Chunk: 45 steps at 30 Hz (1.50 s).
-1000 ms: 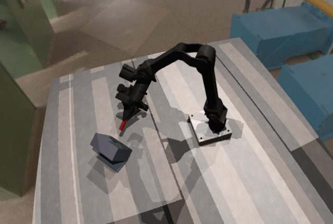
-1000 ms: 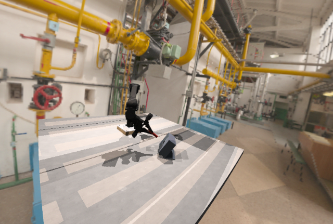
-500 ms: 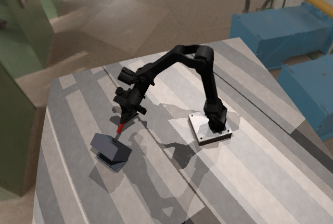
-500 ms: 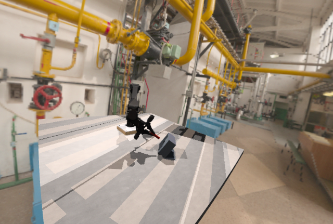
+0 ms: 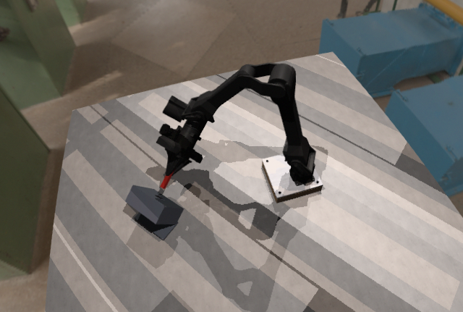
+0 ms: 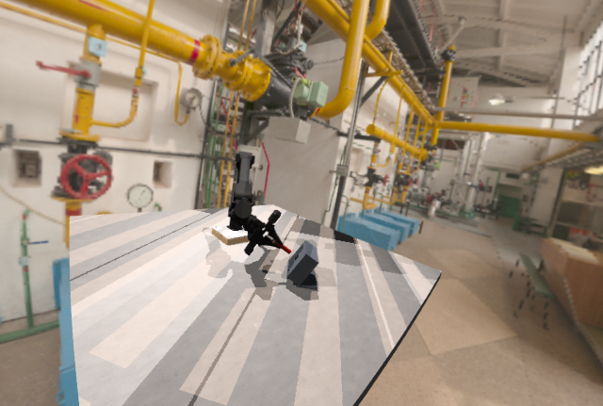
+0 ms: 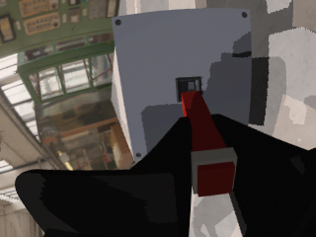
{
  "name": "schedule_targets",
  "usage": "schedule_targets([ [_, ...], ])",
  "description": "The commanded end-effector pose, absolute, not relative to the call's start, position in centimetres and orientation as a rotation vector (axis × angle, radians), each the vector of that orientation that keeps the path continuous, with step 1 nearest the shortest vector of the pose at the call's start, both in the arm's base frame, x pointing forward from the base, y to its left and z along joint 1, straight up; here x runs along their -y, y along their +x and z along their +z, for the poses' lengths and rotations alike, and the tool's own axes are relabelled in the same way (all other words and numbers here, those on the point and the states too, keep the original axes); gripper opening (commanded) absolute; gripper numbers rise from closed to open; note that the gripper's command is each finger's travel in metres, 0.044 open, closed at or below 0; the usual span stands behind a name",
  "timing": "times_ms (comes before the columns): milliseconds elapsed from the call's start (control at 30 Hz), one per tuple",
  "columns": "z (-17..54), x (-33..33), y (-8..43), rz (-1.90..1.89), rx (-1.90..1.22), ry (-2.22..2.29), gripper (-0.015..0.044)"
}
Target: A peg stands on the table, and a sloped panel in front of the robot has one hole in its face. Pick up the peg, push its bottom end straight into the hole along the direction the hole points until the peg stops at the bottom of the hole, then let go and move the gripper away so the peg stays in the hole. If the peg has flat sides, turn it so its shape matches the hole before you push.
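My gripper (image 5: 170, 174) (image 6: 272, 241) (image 7: 199, 124) is shut on a red square-sided peg (image 5: 166, 180) (image 6: 284, 248) (image 7: 201, 125). The peg slants down toward a grey sloped panel (image 5: 147, 200) (image 6: 301, 261) (image 7: 148, 64) on the table. In the wrist view the peg's far tip sits at the mouth of the panel's small square hole (image 7: 188, 88), lined up with it. How deep the tip is in the hole I cannot tell. The peg's near end with its grey-edged red face shows between the black fingers.
The arm's base stands on a pale square plate (image 5: 291, 183) (image 6: 228, 235) to the right of the panel. The panel rests on a dark foot (image 5: 155, 228) near the table's left side. Blue crates (image 5: 388, 46) stand on the floor beyond the table.
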<state>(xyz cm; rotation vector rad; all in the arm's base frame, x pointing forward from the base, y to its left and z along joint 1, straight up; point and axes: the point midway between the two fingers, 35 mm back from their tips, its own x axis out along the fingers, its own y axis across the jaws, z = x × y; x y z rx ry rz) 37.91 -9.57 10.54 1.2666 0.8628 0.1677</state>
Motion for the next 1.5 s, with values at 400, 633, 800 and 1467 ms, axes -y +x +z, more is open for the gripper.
schedule_targets([
  [400,9.6,8.4,39.1,0.167,-0.866,1.278,0.0],
  [633,9.5,8.2,39.4,0.173,-0.863,1.274,0.0],
  [800,9.7,8.3,39.4,0.179,-0.859,1.27,0.0],
  [1467,9.4,8.3,39.1,0.179,-0.859,1.27,0.0],
])
